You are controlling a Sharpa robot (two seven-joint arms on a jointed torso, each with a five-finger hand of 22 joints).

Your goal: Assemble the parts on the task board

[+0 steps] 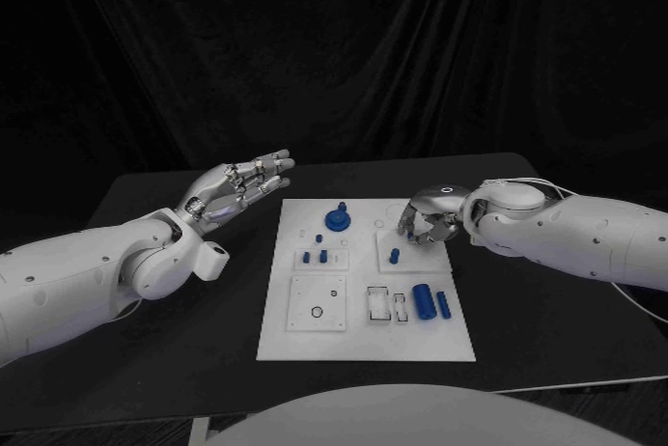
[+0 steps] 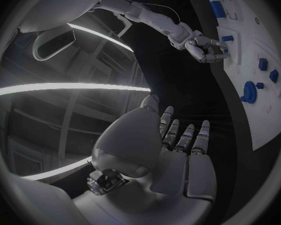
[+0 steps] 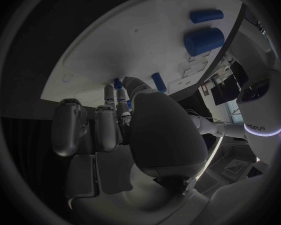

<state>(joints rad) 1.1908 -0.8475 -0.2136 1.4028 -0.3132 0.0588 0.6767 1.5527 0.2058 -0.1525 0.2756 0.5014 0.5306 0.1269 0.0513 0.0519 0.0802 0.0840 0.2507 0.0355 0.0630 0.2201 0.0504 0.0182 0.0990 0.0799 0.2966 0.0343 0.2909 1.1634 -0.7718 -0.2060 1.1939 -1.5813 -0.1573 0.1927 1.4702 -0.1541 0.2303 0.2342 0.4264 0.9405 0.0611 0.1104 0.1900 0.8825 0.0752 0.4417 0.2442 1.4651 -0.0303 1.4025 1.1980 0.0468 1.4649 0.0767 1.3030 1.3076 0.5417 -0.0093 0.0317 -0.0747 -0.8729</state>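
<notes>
The white task board lies in the middle of the table. A blue round knob and several small blue pegs stand on its far left part. Two blue cylinders lie near its right edge. My right hand hangs over the far right part, fingers curled down to the board. In the right wrist view a small blue peg sits pinched between its thumb and fingertips. Another blue peg stands just beside them. My left hand is raised left of the board, open and holding nothing.
The black table extends on both sides of the board. Outlined empty slots and a square plate with holes sit on the board's near half. Dark curtain hangs behind the table.
</notes>
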